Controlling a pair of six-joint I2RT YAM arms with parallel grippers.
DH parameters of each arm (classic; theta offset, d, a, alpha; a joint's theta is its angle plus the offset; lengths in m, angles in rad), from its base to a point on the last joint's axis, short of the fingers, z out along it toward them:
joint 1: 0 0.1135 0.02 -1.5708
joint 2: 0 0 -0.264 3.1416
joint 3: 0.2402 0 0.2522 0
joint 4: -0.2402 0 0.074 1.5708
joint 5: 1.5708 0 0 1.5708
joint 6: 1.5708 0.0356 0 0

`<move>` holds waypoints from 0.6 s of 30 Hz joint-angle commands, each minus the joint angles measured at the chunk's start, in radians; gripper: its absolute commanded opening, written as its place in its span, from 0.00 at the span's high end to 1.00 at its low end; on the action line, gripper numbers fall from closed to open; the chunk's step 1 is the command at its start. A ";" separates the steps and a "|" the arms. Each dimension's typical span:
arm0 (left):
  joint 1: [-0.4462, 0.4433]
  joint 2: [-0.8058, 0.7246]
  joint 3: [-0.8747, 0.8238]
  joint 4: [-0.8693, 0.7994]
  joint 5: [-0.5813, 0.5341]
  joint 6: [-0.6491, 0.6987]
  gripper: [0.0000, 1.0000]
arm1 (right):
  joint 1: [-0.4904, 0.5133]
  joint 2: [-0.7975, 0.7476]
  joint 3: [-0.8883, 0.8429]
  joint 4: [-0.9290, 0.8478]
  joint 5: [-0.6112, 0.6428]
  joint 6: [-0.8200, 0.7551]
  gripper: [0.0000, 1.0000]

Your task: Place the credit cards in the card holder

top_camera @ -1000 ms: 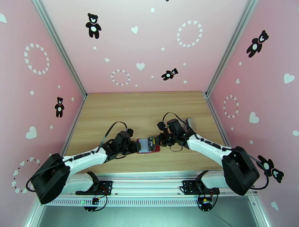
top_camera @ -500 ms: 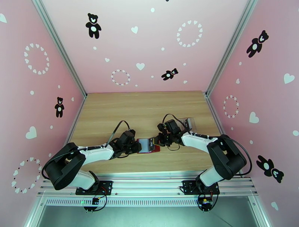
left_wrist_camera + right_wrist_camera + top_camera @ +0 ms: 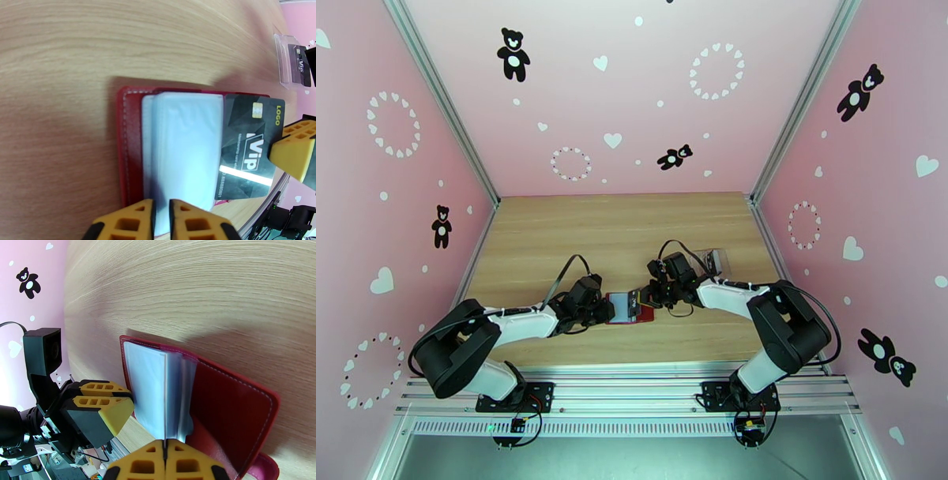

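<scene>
The dark red card holder [image 3: 128,146] lies open on the wooden table, its pale clear sleeves [image 3: 185,146] fanned up. My left gripper [image 3: 162,215] is slightly open over the near edge of those sleeves. A black credit card [image 3: 247,150] marked VIP lies partly tucked under the sleeves' right edge, and my right gripper [image 3: 164,461] is shut on its outer end. From above, the card holder [image 3: 646,314] sits between the left gripper [image 3: 605,309] and the right gripper [image 3: 643,298]. The right wrist view has the card holder [image 3: 233,409] with the card edge-on.
A clear plastic case [image 3: 292,59] with another dark card in it lies on the table behind the right arm, seen from above as the case [image 3: 715,259]. Pink walls close in the table on three sides. Bare wood stretches behind the wallet.
Both arms have raised their elbows and folded in closer. The left gripper's jaws are slightly apart over the sleeves. The wallet and card have stayed almost in place.
</scene>
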 commanded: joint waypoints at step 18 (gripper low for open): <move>0.008 0.009 -0.056 0.021 -0.033 -0.020 0.85 | -0.008 0.006 -0.063 0.060 0.034 0.049 1.00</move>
